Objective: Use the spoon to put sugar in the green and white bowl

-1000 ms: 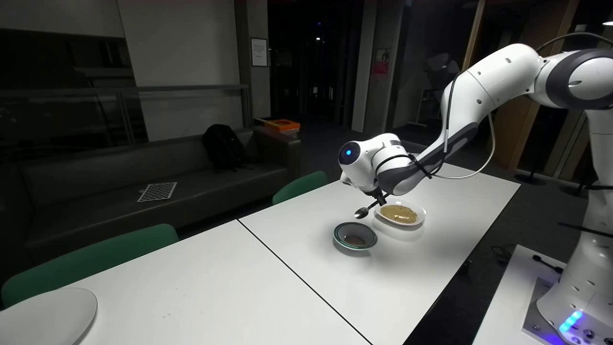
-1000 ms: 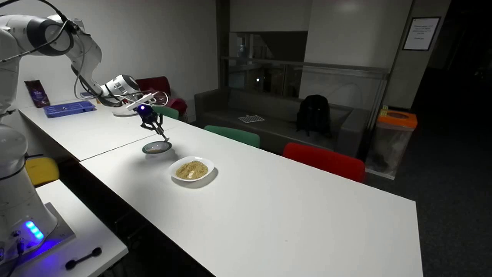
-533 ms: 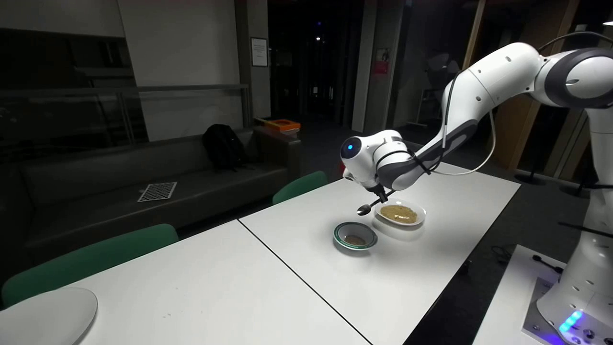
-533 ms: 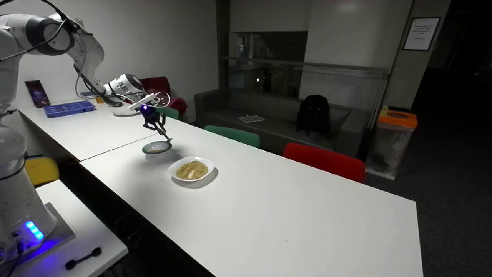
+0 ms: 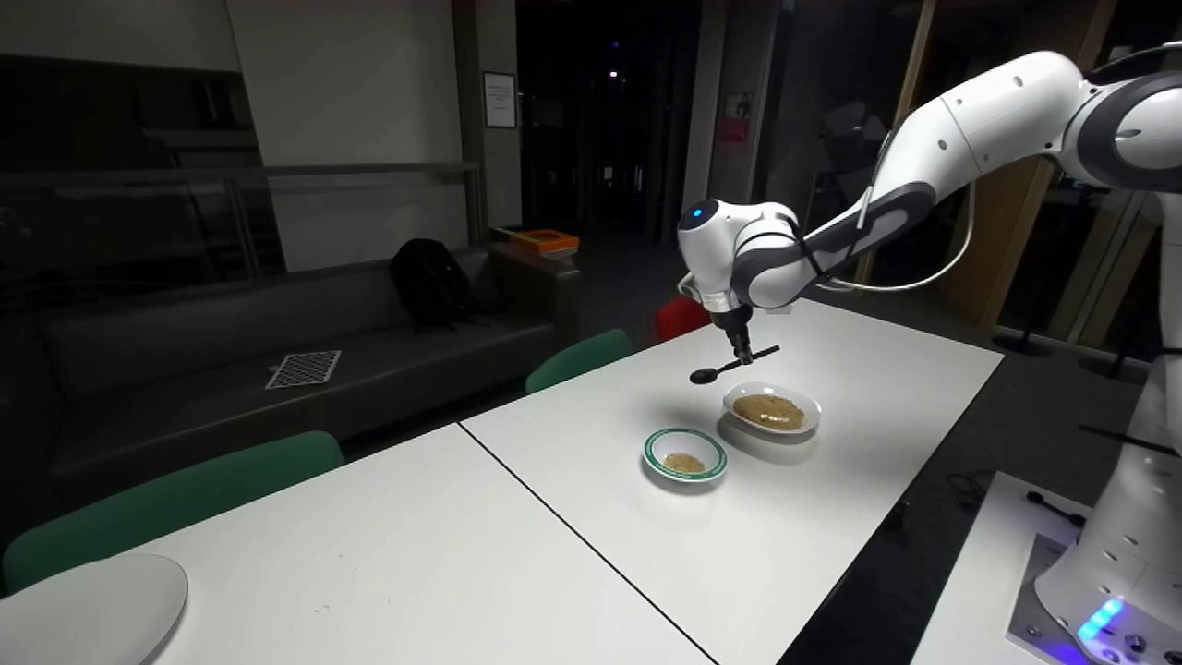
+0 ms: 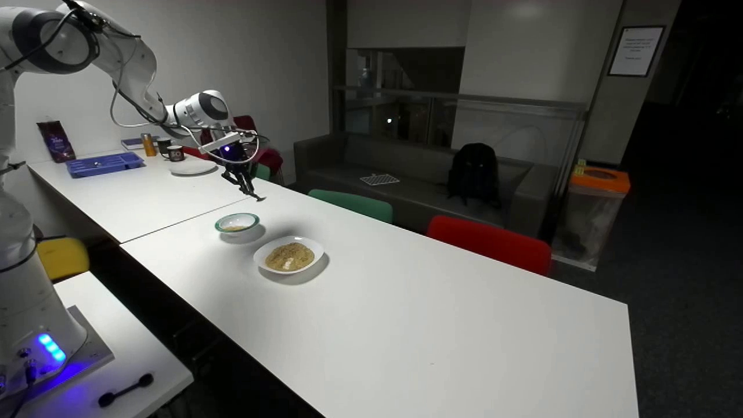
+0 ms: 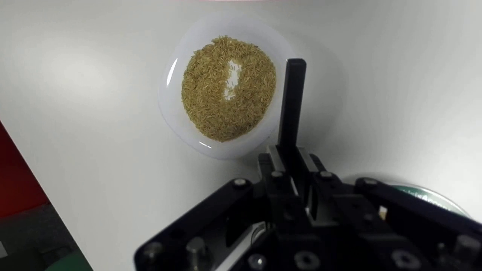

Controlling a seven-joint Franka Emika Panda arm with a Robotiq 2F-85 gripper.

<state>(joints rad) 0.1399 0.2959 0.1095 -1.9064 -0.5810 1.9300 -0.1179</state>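
"Where's the spoon (image 7: 292,101) hanging?"

"The gripper (image 5: 743,357) is clamping its handle, holding it above the table (image 6: 435,302), inside the long edges."

"And the rice (image 7: 226,116)?"

"Mostly lying in the white dish (image 7: 171,101), some in the green-rimmed bowl (image 5: 683,444), nearer the table's seam (image 5: 591,545)."

"Which step?"

"We're likely standing between scoops; I'm not seeing whether it's loaded. If empty, it's needing a dip, then level carrying."
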